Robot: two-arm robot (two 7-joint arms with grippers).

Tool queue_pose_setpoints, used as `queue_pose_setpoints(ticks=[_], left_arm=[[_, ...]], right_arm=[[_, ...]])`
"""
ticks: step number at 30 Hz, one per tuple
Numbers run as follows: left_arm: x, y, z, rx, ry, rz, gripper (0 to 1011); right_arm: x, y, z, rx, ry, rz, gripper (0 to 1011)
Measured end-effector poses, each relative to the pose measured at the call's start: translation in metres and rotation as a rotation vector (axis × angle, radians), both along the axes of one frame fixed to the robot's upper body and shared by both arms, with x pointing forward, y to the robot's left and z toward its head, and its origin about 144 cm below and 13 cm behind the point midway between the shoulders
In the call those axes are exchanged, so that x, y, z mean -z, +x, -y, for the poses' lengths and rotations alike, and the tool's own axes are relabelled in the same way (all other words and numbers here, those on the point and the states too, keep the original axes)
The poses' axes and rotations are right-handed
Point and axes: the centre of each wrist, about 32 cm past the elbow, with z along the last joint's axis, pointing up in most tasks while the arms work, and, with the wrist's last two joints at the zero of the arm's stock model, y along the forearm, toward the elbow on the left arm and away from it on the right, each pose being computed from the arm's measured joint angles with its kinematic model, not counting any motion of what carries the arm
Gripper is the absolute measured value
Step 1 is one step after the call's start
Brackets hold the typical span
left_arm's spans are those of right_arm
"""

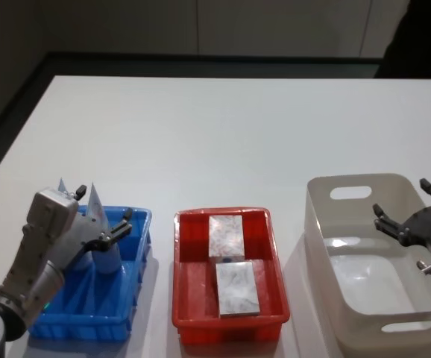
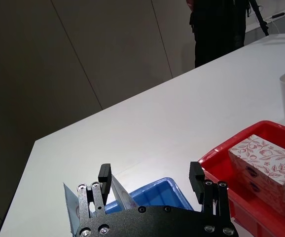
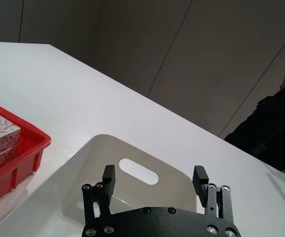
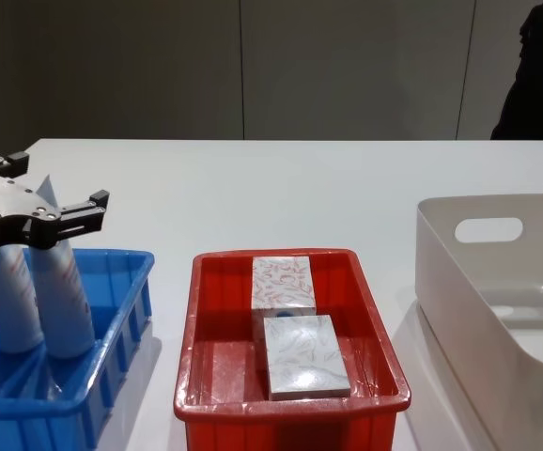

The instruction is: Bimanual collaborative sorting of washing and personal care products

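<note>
left gripper (image 1: 105, 211) spread wide, straddling tip of one of two tall pale-blue squeeze tubes (image 4: 63, 282) standing in blue plastic bin (image 4: 132, 282) — sideways exit could clip it, topple both. right gripper (image 1: 406, 203) wide too, above white plastic bin (image 1: 318, 224).

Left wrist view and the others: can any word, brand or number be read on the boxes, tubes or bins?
Leaf-patterned boxes: a small blue oval mark on one side, too blurred to read.
Pale-blue tubes: no legible print.
Blue bin, red bin, white bin: no lettering visible.
Nothing can be quoted.
</note>
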Motion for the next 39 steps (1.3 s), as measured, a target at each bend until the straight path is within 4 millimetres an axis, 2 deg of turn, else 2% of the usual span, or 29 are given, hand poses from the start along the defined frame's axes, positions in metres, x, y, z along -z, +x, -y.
queue_pose_setpoints(ticks=[24,39], left_arm=[[0.003,-0.005,-0.011,-0.039,-0.037,-0.039,1002],[0.008,-0.002,-0.009,-0.046,-0.072,-0.062,1002]], right_arm=[[0.0,0.0,0.0,0.0,0.0,0.0,1001],[0.0,0.0,0.0,0.0,0.0,0.0,1001]])
